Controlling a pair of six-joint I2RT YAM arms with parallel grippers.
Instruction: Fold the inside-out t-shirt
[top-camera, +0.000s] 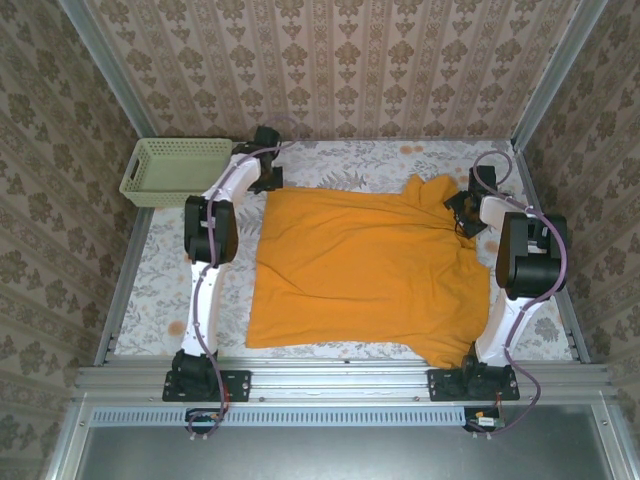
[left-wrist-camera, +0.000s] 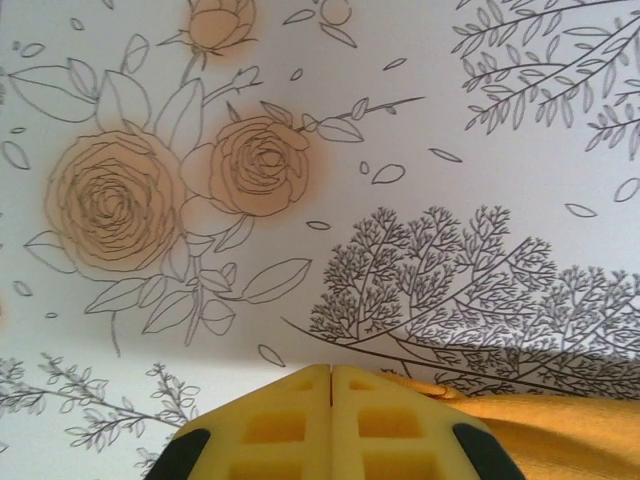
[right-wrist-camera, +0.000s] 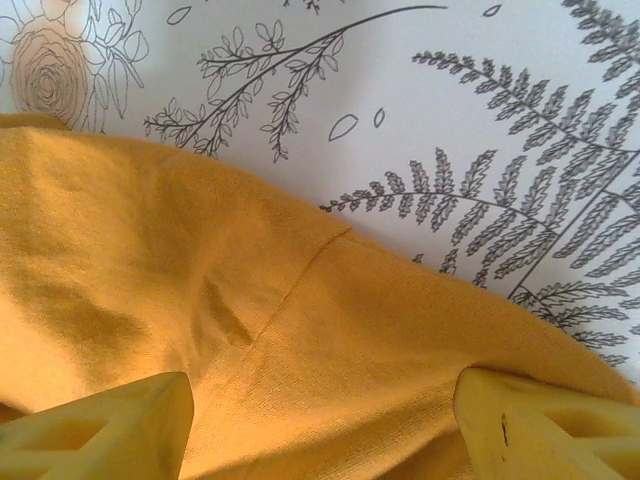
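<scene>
Top external view: the inside-out t-shirt lies spread on the floral tablecloth, to the right of the green mesh basket and nearer the arm bases, plain orange face up. Its outline is roughly square. The corner farthest from the basket is bunched into a raised peak, and the hem edge there ripples.

No fold appears to be made yet, so I judge the work is at the opening grasp.

The left gripper sits just right of the basket at the shirt's nearest far corner. Its yellow ribbed fingers are pressed together, with no cloth visible between them, though orange fabric lies right beside them.

The right gripper, well right of the basket, hovers over the shirt with its fingers spread wide, holding nothing. A stitched seam and a soft crease run beneath it.

The next move probably calls for lowering and pinching the cloth. The knit looks limp and thin, so a shallow pinch may slip.
</scene>
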